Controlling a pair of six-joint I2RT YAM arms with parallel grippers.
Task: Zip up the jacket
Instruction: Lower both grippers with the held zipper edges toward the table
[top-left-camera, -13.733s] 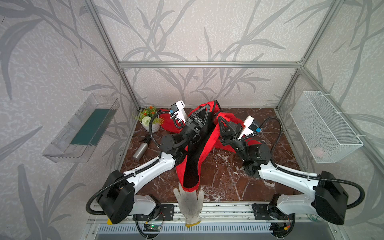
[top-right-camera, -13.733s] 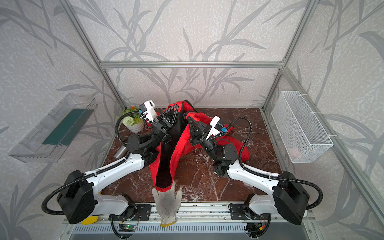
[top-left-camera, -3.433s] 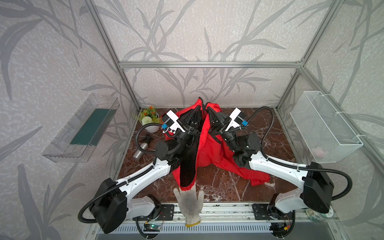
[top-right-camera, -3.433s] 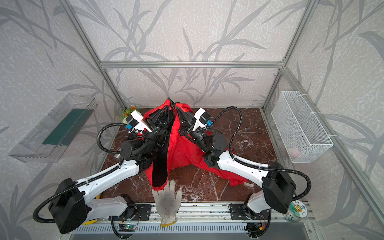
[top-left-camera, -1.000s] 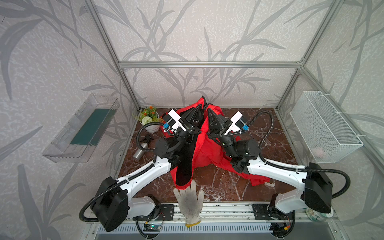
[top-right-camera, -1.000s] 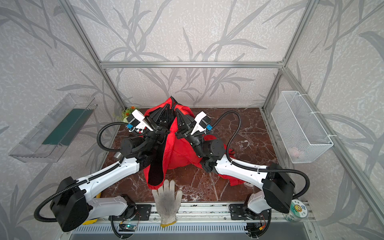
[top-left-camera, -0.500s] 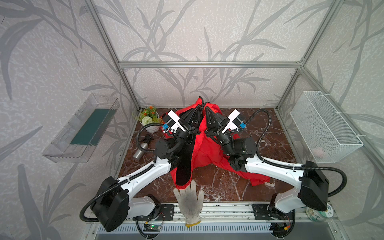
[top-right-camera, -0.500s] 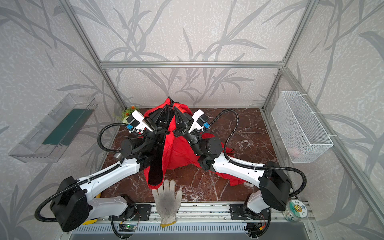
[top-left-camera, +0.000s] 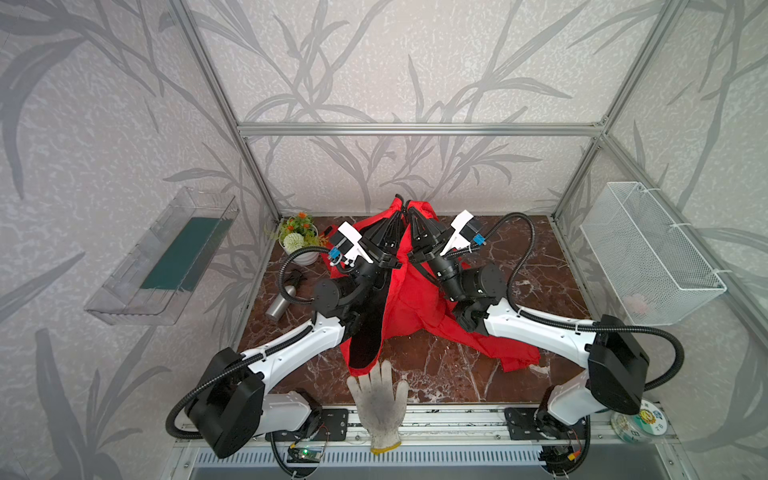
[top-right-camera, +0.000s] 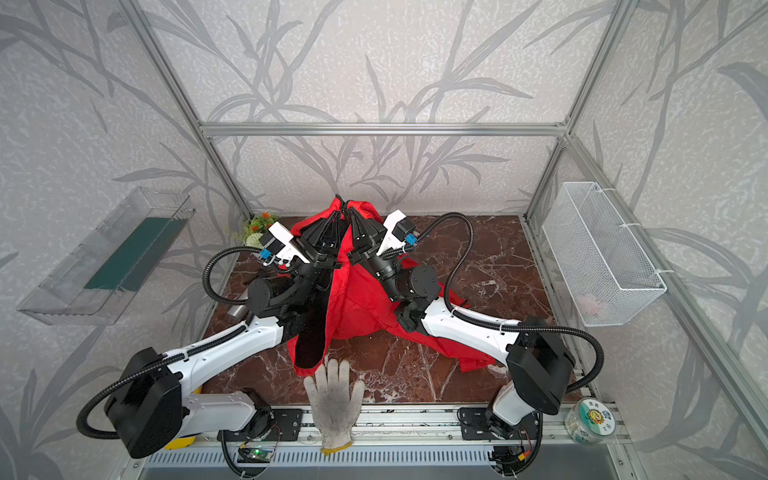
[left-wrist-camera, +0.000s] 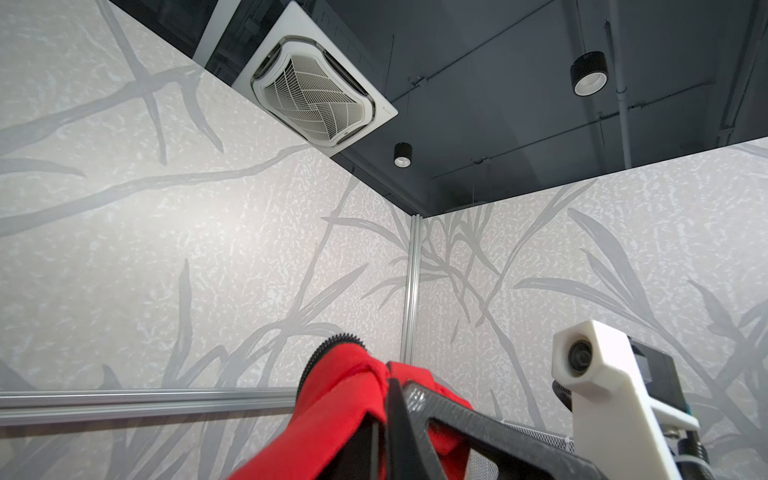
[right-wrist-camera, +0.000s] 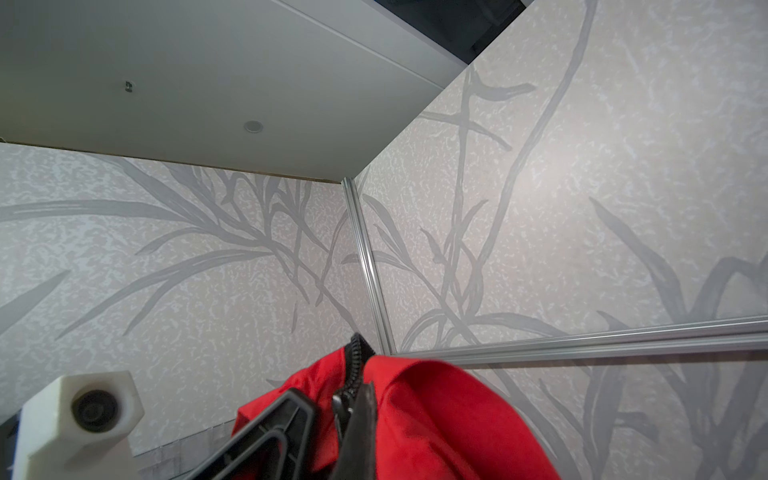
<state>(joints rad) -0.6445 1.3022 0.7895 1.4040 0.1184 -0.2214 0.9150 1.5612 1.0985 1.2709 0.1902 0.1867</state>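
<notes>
White work glove (top-left-camera: 380, 405) lies at 6 o'clock on the worktop (top-left-camera: 557, 282) edge, just beside the jacket (top-left-camera: 415, 299) hem. Bare marble opens toward 3 o'clock. Both arms angle steeply up, left tool (top-left-camera: 395, 210) and right tool (top-left-camera: 412, 212) clamped on the jacket's zipper edges near 12 o'clock.

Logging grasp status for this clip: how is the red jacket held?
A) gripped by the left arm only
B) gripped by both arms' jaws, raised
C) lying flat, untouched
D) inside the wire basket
B: the left gripper and right gripper both have jaws shut on the jacket near its upper edge, holding it up.
</notes>
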